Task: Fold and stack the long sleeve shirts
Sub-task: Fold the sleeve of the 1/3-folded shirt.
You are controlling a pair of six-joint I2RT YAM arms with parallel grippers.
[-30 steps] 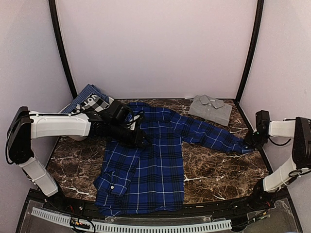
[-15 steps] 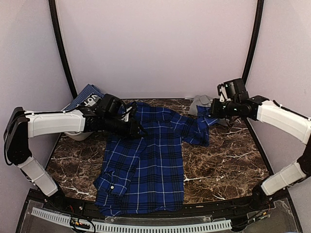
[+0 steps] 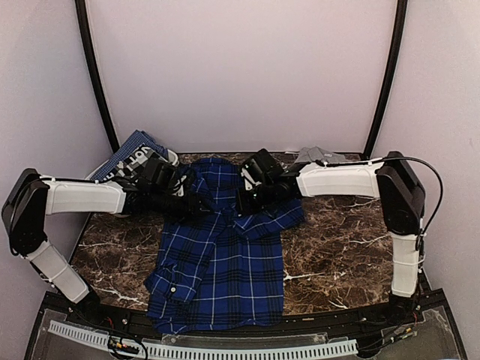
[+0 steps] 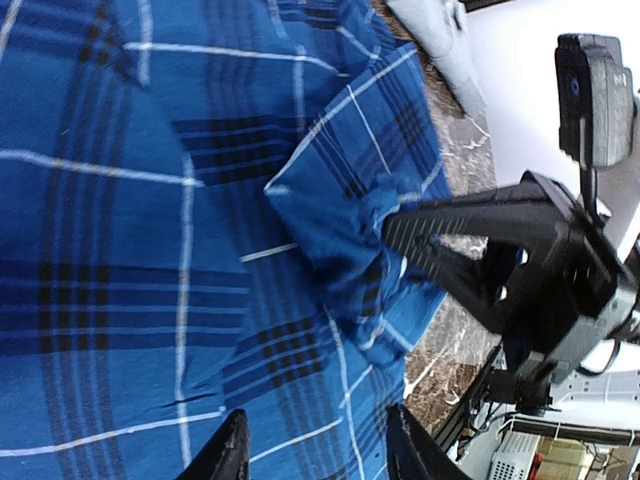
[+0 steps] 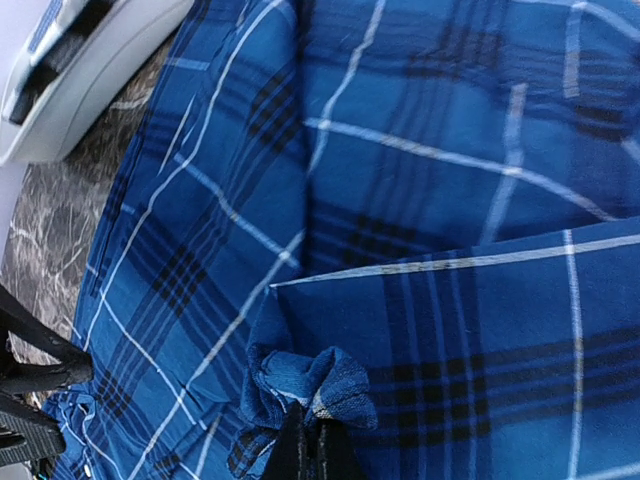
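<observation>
Roughly halfway: plain grey collared shirt (image 3: 315,155) folded at far right of the marble table (image 3: 337,255); blue-black plaid shirt (image 3: 225,262) flat mid-table, right pincer (image 5: 305,445) clamped on its sleeve end mid-fold across the body, left pincer (image 4: 315,455) apart over the cloth; body fold and stacking remain.

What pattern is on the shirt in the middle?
The shirt is blue-and-black plaid with thin white lines, clearest in the right wrist view.

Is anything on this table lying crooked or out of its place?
Yes. The hem of the plaid shirt seems to hang past the near edge of the table, and the cuff pinched in the right gripper is crumpled.
</observation>
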